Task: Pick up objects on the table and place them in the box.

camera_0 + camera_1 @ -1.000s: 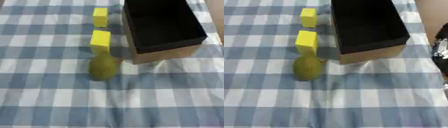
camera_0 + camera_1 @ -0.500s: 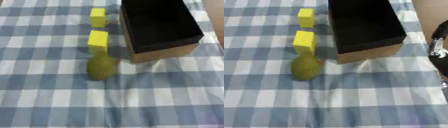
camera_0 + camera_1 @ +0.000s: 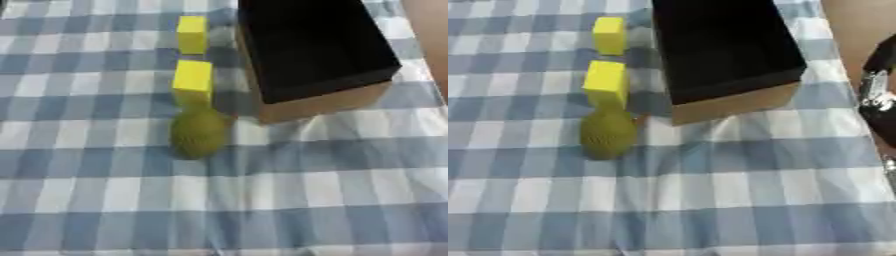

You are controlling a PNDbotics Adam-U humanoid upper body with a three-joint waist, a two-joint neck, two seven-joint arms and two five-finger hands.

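1. Table: covered with a blue-and-white checked cloth, slightly wrinkled near the box
2. Box: cardboard, tan outside, black inside, open at the top; stands at about 1 o'clock of the left eye view; nothing can be seen inside it
3. Far yellow block: small, at 12 o'clock, just beside the box's left wall
4. Near yellow block: larger, at 6 o'clock from the far block, beside the box's near left corner
5. Green fruit: round, olive-green, rough-skinned; at 6 o'clock from the near block, touching or almost touching it; near the centre of the view
6. Right arm: black with a silver joint, at 3 o'clock of the right eye view, off the table's edge; its hand shows only in part, so whether it is spread or curled cannot be told
7. Left hand: shows in neither view
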